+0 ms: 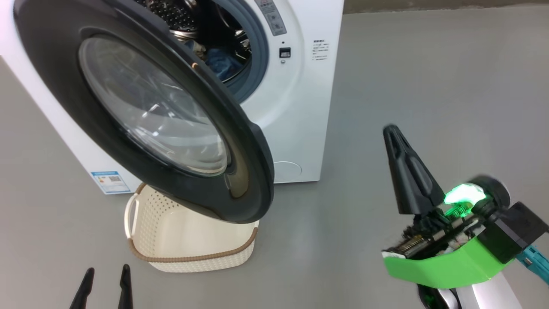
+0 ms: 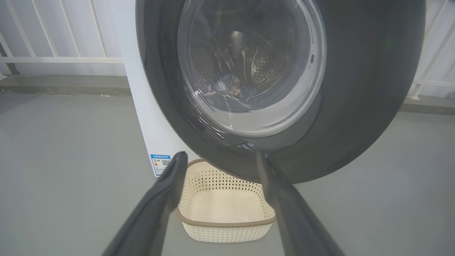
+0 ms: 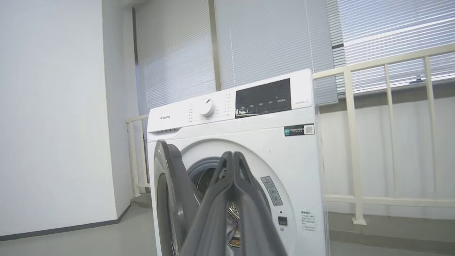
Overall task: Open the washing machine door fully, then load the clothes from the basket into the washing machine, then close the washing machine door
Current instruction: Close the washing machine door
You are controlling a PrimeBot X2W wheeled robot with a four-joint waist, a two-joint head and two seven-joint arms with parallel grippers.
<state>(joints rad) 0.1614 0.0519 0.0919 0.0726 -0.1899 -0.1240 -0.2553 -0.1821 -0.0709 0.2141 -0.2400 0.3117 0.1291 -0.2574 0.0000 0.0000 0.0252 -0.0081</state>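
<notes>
Clothes (image 1: 222, 64) sit inside the washing machine (image 1: 296, 128) — left gripper (image 1: 107, 269) spread wide, right gripper (image 1: 391, 130) clenched.

Bare indoor room, test-lab look, washing machine (image 3: 249, 142) freestanding on smooth grey floor (image 1: 429, 86) with no cabinetry around it, blank white wall (image 3: 53, 106), slatted window blinds (image 3: 270, 42), cream railing (image 3: 352, 142) behind.

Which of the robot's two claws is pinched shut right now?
The right gripper: its two dark fingers press together into one point. The left gripper has its fingers standing apart.
</notes>
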